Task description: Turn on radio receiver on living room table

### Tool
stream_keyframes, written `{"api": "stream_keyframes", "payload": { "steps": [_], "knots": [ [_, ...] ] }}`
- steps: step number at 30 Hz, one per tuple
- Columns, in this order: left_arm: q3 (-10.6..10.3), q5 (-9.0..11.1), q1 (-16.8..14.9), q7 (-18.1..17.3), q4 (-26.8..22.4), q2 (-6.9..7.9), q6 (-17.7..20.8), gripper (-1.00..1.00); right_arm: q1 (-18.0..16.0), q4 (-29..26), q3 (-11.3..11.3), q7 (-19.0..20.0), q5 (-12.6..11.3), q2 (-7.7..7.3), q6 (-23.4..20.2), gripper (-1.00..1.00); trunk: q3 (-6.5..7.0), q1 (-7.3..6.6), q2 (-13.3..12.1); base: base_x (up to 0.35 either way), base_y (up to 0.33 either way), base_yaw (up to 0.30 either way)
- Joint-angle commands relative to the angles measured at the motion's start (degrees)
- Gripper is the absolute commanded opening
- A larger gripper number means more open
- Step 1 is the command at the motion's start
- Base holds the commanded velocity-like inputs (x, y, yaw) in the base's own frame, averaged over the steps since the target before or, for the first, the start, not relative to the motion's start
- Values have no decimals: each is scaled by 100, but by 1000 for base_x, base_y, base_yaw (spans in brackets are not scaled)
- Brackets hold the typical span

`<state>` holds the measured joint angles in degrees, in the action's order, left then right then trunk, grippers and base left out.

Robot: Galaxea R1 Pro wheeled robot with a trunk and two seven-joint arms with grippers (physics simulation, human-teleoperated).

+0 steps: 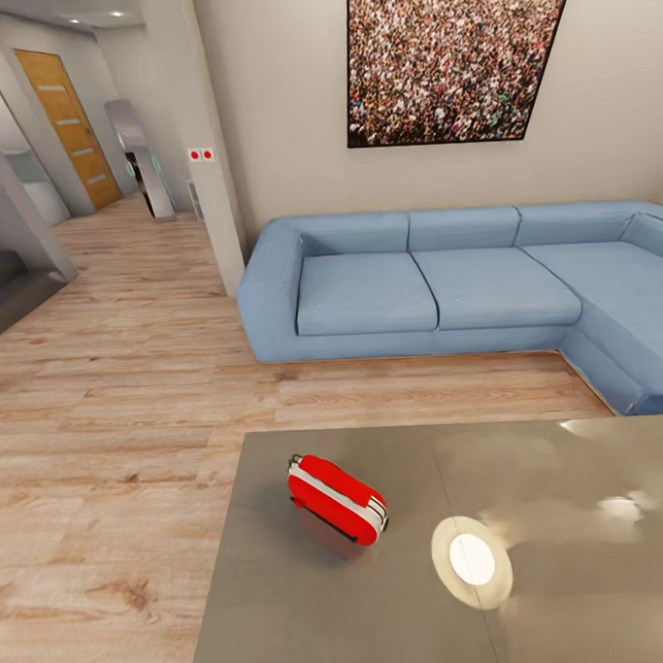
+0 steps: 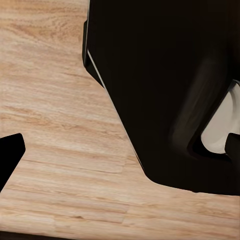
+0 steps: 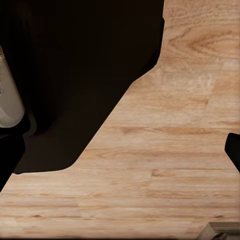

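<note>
The red radio receiver [image 1: 336, 498] lies on the far-left part of the glossy grey table [image 1: 405, 619], its white trim band and thin black handle showing; its dial and grille are turned away from me. In the left wrist view, my left gripper [image 2: 122, 152] hangs over the wood floor with one dark fingertip [image 2: 11, 156] at each edge of the picture, far apart and with nothing between them. The right gripper [image 3: 122, 150] stands the same way, one fingertip [image 3: 234, 150] showing at each edge. Both are away from the radio.
A blue L-shaped sofa [image 1: 446, 287] stands beyond the table under a framed crowd picture [image 1: 454, 63]. Light wood floor [image 1: 112, 401] runs left to a hallway with a wooden door [image 1: 68, 122]. My dark base [image 2: 165, 85] shows in the wrist views.
</note>
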<state>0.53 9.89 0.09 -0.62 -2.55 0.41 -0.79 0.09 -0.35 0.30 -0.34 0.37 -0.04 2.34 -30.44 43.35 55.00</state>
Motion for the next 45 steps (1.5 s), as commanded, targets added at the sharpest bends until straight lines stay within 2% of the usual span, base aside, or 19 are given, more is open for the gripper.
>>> {"api": "stream_keyframes", "payload": {
  "steps": [1, 9, 45],
  "knots": [
    [0, 0, 0, 0, 0, 1, 0, 100, 0, 0, 2, -1, 2, 1, 1, 100, 0, 0, 0, 0, 0, 0],
    [0, 4, 0, 0, 0, -3, 0, 100, 0, 0, 29, -1, 39, -2, 49, 100, -26, 0, 0, 0, 0, 0],
    [0, 0, 0, 0, 0, -6, -9, 100, 0, 0, 32, -1, 45, -5, 56, 100, -350, 0, 0, 0, 0, 0]
  ]
}}
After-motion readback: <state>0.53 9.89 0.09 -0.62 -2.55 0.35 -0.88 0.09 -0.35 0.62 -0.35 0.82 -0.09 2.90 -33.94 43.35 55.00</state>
